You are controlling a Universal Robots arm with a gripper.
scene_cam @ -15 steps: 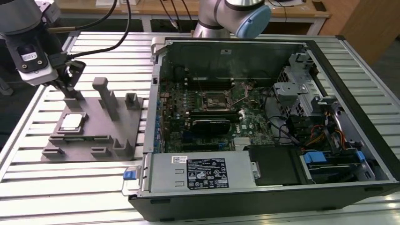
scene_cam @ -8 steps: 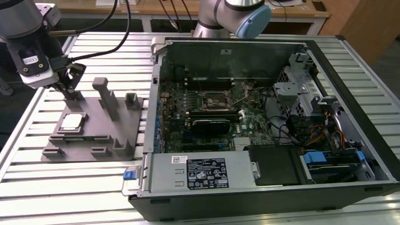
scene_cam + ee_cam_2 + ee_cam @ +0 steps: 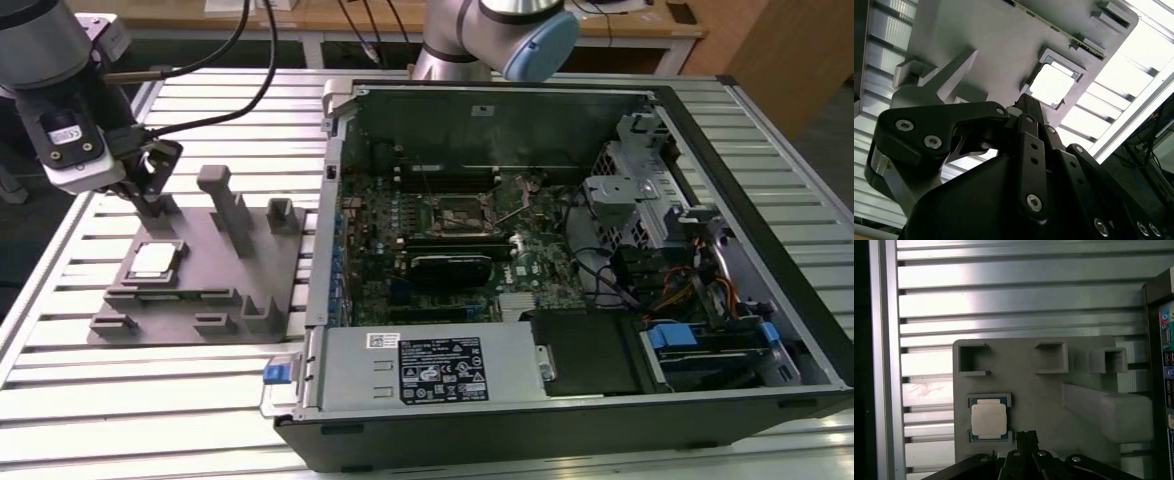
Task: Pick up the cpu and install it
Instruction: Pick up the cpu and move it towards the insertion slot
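The cpu (image 3: 151, 262) lies flat in a recess of the grey fixture plate (image 3: 200, 290), at the exterior view's left; its silver top faces up. Both wrist views show the chip too, cpu (image 3: 1053, 84) and cpu (image 3: 988, 420), seated in its framed pocket. My gripper (image 3: 151, 207) hangs just above the fixture, a little behind the chip and apart from it. Its black fingers meet at the tip, shut with nothing between them, as seen at the gripper (image 3: 1025, 436) and gripper (image 3: 1024, 102). The motherboard socket (image 3: 463, 212) sits inside the open computer case.
The open computer case (image 3: 694, 150) fills the exterior view's right, with cables, drive cages and a power supply (image 3: 427, 365). Grey upright posts (image 3: 220, 205) rise from the fixture close to the gripper. The slatted metal table (image 3: 134, 400) carries everything.
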